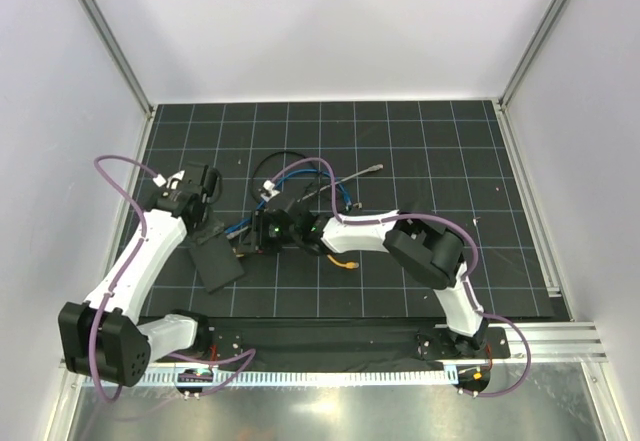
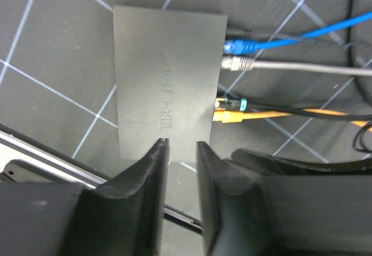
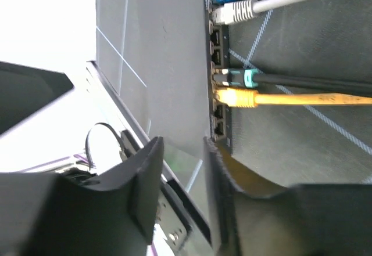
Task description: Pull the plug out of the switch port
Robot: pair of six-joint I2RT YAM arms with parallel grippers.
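**A:** Is any plug out of the switch (image 2: 168, 82) yet?

**B:** No. Four sit in its port edge: the blue plug (image 2: 240, 46), the grey plug (image 2: 236, 64), the black plug (image 2: 232, 103) with a teal boot, and the yellow plug (image 2: 229, 115). The other ports (image 3: 217, 119) on that edge are bare.

**A:** Where is the switch?

**B:** It lies flat on the desk (image 1: 420, 161), port edge turned toward the right arm, cables trailing off that side.

**A:** And the pincers?

**B:** The left pincer (image 2: 181, 164) hangs over the end of the switch, beside the port edge. Its fingers are narrow, with only a slim gap between them and nothing in it. Whether it presses on the case I cannot tell. The right pincer (image 3: 180, 172) is just off the corner of the switch, past the yellow plug. It too is narrow and holds nothing.

**A:** So how far along is the job?

**B:** I judge it early. Both arms are at the switch, but no plug is gripped and none is drawn back from its port.

**A:** What is left?

**B:** Nearly all of it. One pincer likely has to steady the switch. The other has to close on a plug body, probably yellow or black as the nearest to it, and draw it straight out from the port edge. The task does not say which plug is meant.
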